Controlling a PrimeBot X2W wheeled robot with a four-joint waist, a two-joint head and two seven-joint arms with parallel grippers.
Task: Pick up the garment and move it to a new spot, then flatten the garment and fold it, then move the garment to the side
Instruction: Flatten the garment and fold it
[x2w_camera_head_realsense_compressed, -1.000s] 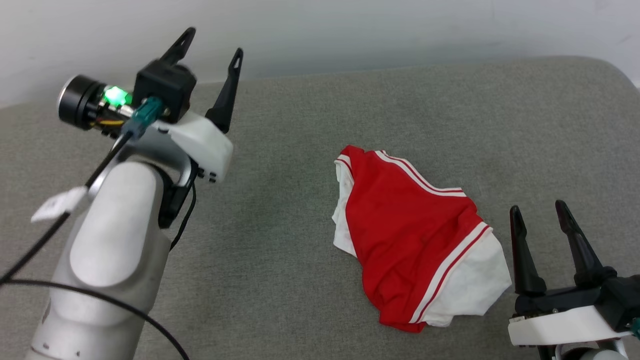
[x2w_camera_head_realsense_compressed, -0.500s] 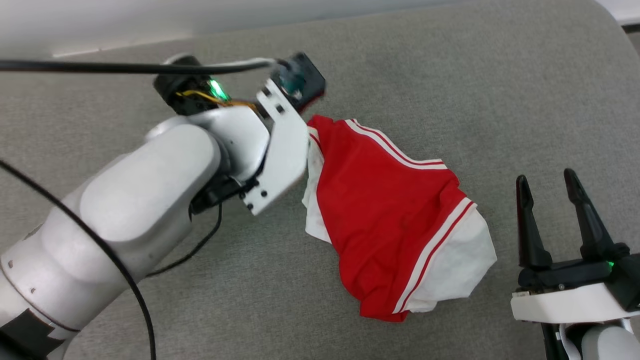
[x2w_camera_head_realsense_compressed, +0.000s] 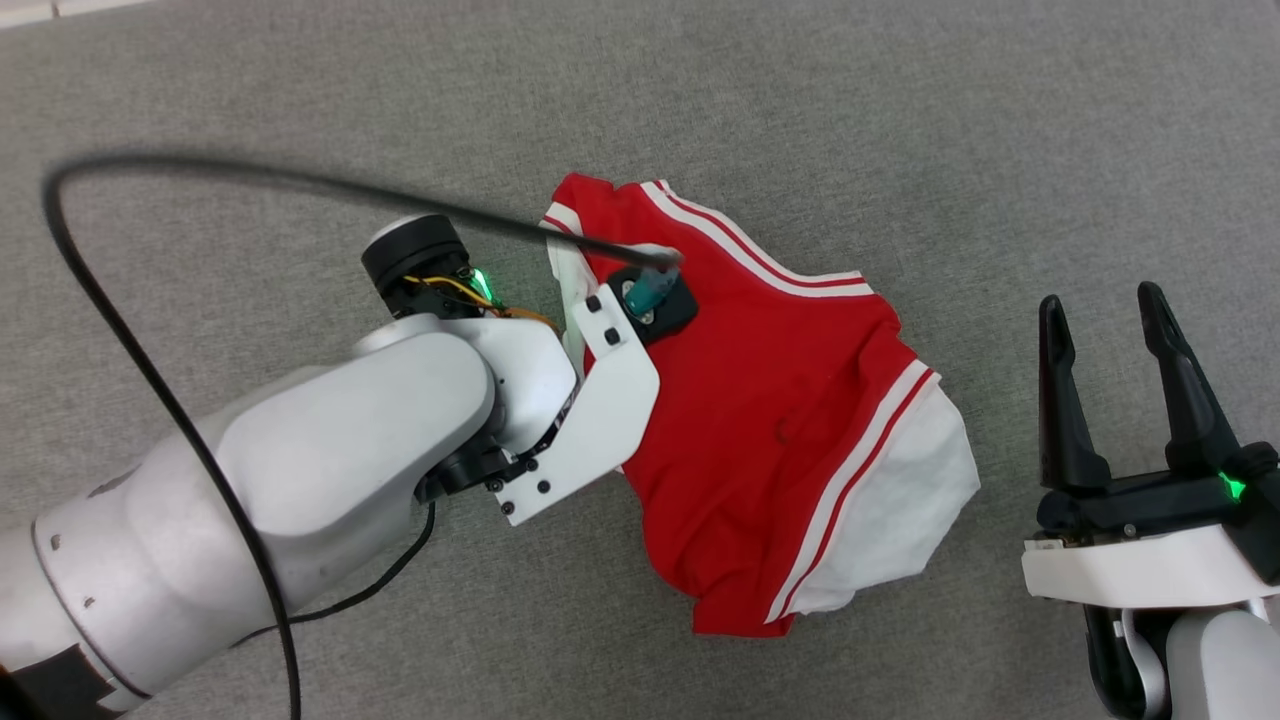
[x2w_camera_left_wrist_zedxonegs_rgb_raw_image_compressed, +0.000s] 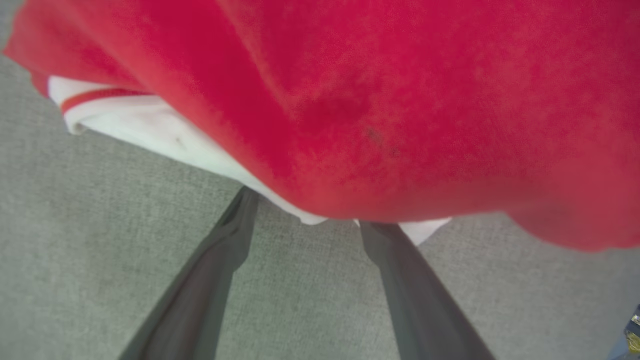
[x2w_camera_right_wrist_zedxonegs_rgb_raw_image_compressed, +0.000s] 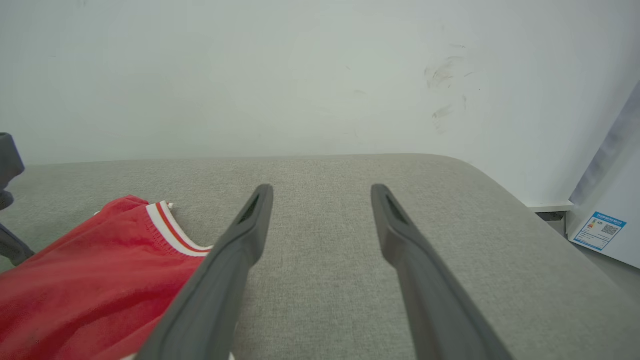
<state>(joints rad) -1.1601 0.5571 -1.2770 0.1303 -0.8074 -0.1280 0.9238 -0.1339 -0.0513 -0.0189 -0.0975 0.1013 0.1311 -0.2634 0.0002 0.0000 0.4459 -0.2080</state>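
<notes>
Red jersey garment (x2w_camera_head_realsense_compressed: 780, 420) lies crumpled on grey woven fabric surface (x2w_camera_head_realsense_compressed: 900, 150).

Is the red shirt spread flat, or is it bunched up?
Bunched up. The garment lies in a rumpled heap on the grey surface, with white fabric poking out from under the red at both ends.

The jersey T-shirt (x2w_camera_head_realsense_compressed: 770, 420) is seen as smooth matt cloth; the grey surface (x2w_camera_head_realsense_compressed: 1000, 150) is covered in coarse woven fabric.

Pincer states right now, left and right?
Left pincer: open, tips at the garment edge, nothing gripped.
Right pincer: open, empty.
</notes>
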